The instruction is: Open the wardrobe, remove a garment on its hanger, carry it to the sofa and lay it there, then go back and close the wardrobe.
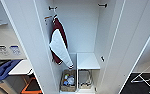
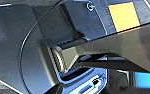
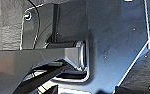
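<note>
The wardrobe [image 1: 78, 37] stands with both doors swung wide, giving free reach inside. Only a maroon-and-white garment [image 1: 59, 43] hangs near its left door; the black garment isn't visible there. Both grippers are released.

Dark glossy wrist plates [image 3: 111, 37] with round corner fittings — thin black cable [image 2: 28, 42], grey jointed bar [image 2: 111, 52].
</note>
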Available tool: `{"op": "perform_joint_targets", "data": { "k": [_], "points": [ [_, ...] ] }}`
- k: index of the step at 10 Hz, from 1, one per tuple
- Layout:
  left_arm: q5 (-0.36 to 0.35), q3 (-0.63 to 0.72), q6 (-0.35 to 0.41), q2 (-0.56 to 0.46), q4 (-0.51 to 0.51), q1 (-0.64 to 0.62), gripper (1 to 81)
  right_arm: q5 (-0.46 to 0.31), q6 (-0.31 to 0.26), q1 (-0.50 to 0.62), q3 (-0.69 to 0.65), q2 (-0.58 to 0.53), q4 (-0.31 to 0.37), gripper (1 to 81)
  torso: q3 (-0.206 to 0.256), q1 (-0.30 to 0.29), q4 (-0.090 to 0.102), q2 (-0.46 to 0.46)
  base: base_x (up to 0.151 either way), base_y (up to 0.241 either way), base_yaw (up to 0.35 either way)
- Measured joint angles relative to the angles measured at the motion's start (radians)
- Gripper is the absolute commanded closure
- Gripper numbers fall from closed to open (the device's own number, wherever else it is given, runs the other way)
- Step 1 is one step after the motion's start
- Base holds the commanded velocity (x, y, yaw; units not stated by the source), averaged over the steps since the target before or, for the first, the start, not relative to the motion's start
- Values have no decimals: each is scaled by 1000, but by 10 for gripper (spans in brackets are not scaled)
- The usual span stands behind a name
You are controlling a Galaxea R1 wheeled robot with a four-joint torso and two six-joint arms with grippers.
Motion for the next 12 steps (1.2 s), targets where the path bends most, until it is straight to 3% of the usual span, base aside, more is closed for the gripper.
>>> {"op": "perform_joint_targets", "data": {
  "k": [9,12],
  "points": [
    [0,0,0,0,0,-7,10,2,0,14,0,0,0,10,0,3,0,0,102,0,0],
    [0,0,0,0,0,-12,10,2,0,16,0,0,0,10,0,4,0,0,27,0,0]
  ]
}}
